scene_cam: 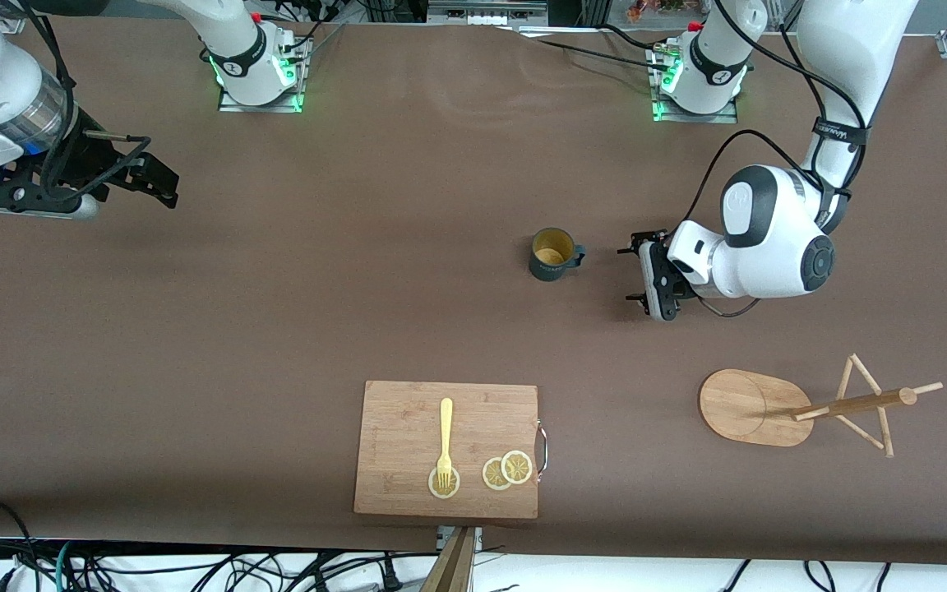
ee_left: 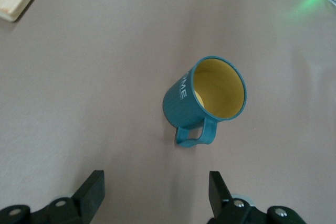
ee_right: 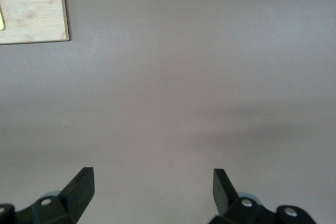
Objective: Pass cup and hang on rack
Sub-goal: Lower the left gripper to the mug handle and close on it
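Cup (scene_cam: 554, 256) stood upright mid-worktop (scene_cam: 358, 288), handle toward left gripper (scene_cam: 636, 278), fingers wide, lined up for grasp. Rack (scene_cam: 802, 406) nearer camera. Right gripper (scene_cam: 153, 177) waited, fingers wide.

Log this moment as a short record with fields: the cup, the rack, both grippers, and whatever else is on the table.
cup: the cup stands upright on the table, handle toward the left gripper, not held
rack: the rack stands nearer the front camera than the cup, at the left arm's end
left gripper: the left gripper is open, beside the cup, apart from it
right gripper: the right gripper is open, waiting over bare table at the right arm's end
other: the cutting board carries a fork and lemon slices
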Motion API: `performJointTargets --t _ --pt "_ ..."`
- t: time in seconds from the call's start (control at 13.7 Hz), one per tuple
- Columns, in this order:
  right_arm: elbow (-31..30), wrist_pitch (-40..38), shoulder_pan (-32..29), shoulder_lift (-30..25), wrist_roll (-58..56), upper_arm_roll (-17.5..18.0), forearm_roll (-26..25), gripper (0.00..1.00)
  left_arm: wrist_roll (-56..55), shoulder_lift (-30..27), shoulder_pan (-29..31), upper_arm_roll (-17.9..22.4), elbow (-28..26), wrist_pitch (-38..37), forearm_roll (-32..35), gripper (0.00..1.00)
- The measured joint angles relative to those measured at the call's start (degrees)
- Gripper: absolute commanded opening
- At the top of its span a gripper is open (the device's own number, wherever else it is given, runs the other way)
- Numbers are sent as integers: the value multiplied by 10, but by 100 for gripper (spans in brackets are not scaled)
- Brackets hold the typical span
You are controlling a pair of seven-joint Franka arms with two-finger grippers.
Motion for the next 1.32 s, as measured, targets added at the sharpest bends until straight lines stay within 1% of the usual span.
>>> performJointTargets --t 0.07,0.22,0.29,0.37,0.44,0.51,0.59,0.73,0.8,0.88,0.95,1.1,1.32 --pt "1 -1 -1 0 0 -3 0 100 37 0 2 0 -15 11 -31 88" --pt "2 -2 -3 -1 0 -7 1 100 122 0 5 0 -48 23 -125 88" --pt "2 -3 -5 0 0 -4 1 100 165 0 6 0 -67 25 -172 88" --pt "2 -4 -14 0 0 7 1 100 212 0 8 0 -87 27 -219 88" --pt "2 -4 -37 0 0 30 1 100 259 0 11 0 -107 29 -262 88" --pt "2 -4 -72 0 0 64 1 100 306 1 14 1 -125 29 -300 87" --pt "2 -4 -112 1 0 105 1 100 349 4 16 1 -139 30 -329 88" --pt "9 -4 -189 6 2 188 1 100 406 15 20 1 -154 30 -358 88" --pt "14 -4 -225 9 5 221 1 100 423 21 23 1 -156 30 -369 88" --pt "17 -4 -255 11 6 242 1 100 439 26 25 1 -159 30 -380 87" --pt "18 -4 -278 12 6 251 1 100 457 30 25 1 -161 30 -392 87" --pt "20 -4 -305 14 4 252 5 100 504 42 25 0 -164 30 -428 87" --pt "21 -11 -310 15 5 254 7 100 551 57 22 -2 -164 30 -464 87"
